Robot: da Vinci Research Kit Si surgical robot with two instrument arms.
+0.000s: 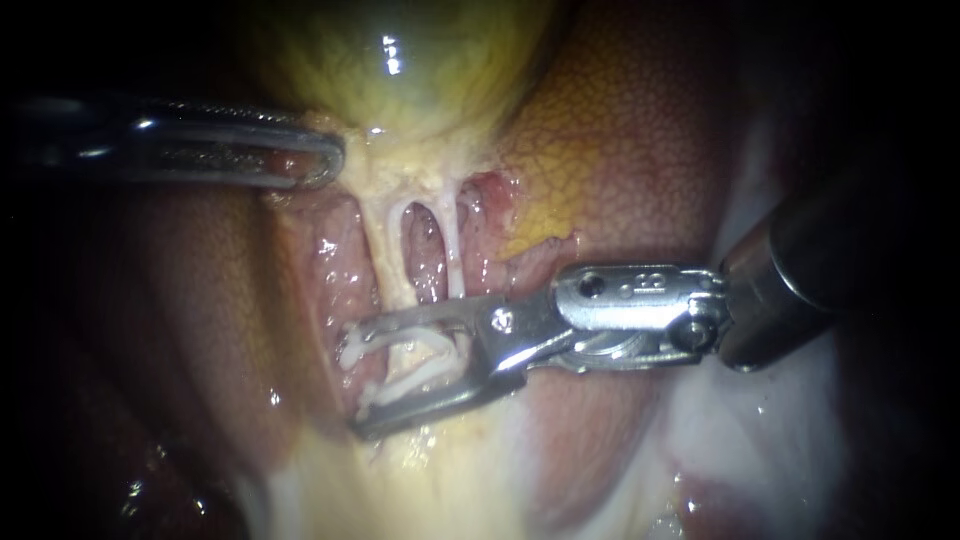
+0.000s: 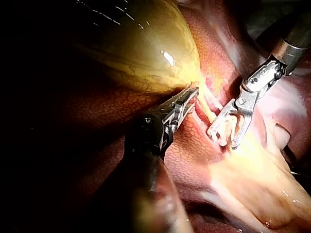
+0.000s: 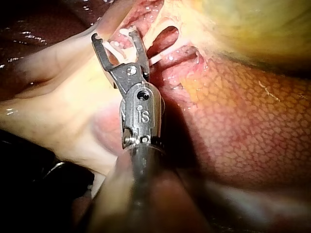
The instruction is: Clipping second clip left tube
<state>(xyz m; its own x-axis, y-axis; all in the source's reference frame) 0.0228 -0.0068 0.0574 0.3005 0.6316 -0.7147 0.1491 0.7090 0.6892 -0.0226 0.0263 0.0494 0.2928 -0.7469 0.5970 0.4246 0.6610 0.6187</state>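
Endoscope view: nearest, the right instrument (image 1: 353, 382) has its jaws spread wide around the lower end of the left tube (image 1: 379, 236), with a white clip (image 1: 350, 352) between them; farther back, the left instrument (image 1: 333, 160) pinches the gallbladder (image 1: 420, 70) at its neck; liver (image 1: 620, 150) lies alongside.

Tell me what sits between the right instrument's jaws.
Open jaws of the right instrument straddle a white clip and the left tube. The upper jaw covers the tube there, hiding whether the clip encloses it.
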